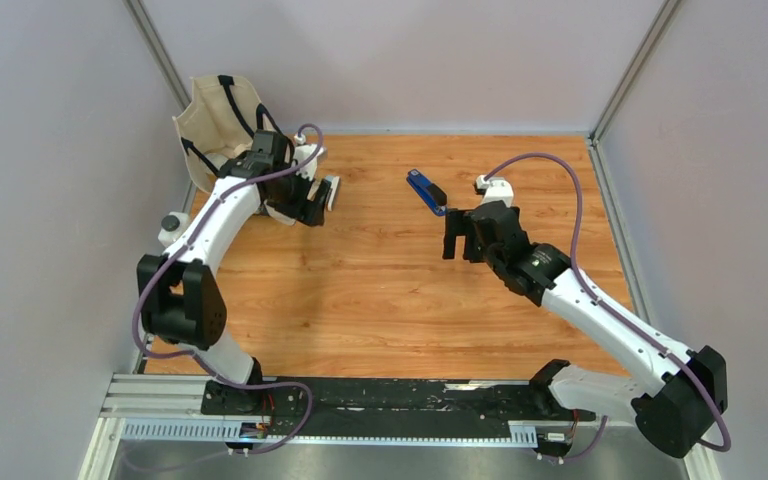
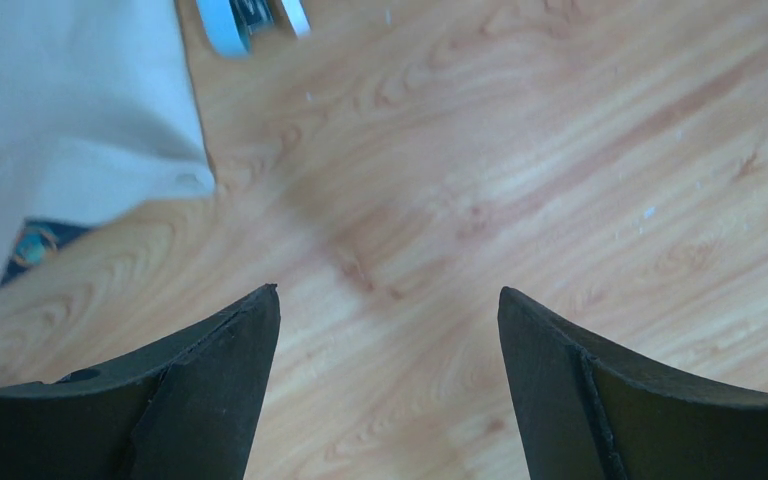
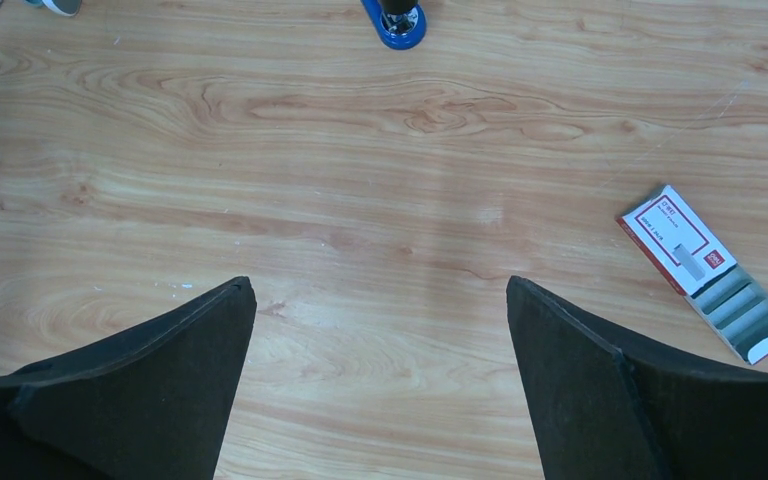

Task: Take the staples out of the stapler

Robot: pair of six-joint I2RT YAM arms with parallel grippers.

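A dark blue stapler lies shut on the wooden table at the back middle; its rounded end shows at the top of the right wrist view. My right gripper hovers open just in front and right of it, with only bare wood between its fingers. Silvery-grey staples lie in the pulled-out tray of a red-and-white box. My left gripper stands open over bare wood at the back left, far from the stapler.
A cream cloth bag stands in the back left corner, beside the left gripper. A white and light blue object lies next to it. Grey walls enclose the table on three sides.
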